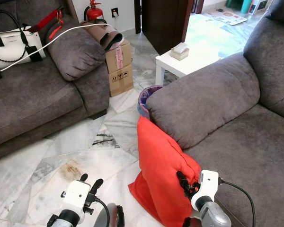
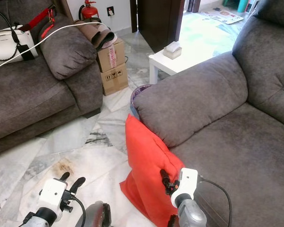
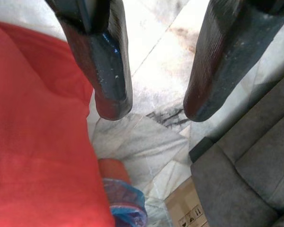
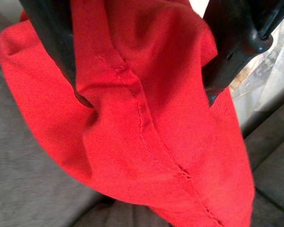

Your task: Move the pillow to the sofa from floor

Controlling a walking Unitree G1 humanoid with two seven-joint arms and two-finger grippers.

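A red pillow [image 1: 158,170] stands on its edge on the marble floor, leaning against the arm of the grey sofa [image 1: 236,142] on the right. My right gripper [image 1: 183,182] is open around the pillow's near side; in the right wrist view the two black fingers [image 4: 52,52] stand wide apart on either side of a fold of red fabric [image 4: 132,156] along its seam. My left gripper [image 1: 91,180] hovers low over the floor to the left of the pillow, open and holding nothing. Through its spread fingers [image 3: 109,71] the floor is visible.
A blue-purple bin [image 1: 146,97] sits behind the pillow by the sofa arm. Stacked cardboard boxes [image 1: 119,66] and a second grey sofa [image 1: 33,94] with a white handbag [image 1: 12,45] lie to the left. A white side table [image 1: 180,64] stands further back.
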